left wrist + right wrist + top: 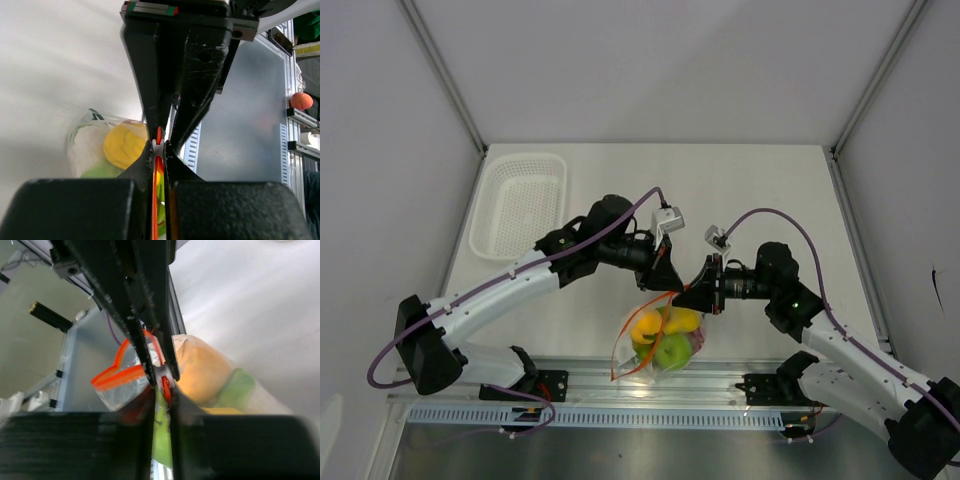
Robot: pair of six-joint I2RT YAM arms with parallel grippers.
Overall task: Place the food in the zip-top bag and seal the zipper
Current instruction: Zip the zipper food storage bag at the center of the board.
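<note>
The clear zip-top bag (655, 345) hangs by the table's near edge, partly over the metal rail. Inside it is the food: a yellow fruit (647, 327), a green apple (671, 352) and, in the left wrist view, white cauliflower (87, 145). The orange-red zipper (642, 305) runs up from the bag to both grippers, which meet tip to tip. My left gripper (158, 146) is shut on the zipper (155, 200) at a small white piece. My right gripper (162, 392) stands slightly open, with the zipper's end in the narrow gap. A loose stretch of the zipper (120, 375) loops to one side.
A white mesh basket (520, 205) sits at the table's far left. The metal rail (620, 385) and arm bases run along the near edge under the bag. An orange-red ball (301, 100) rests on a shelf off the table.
</note>
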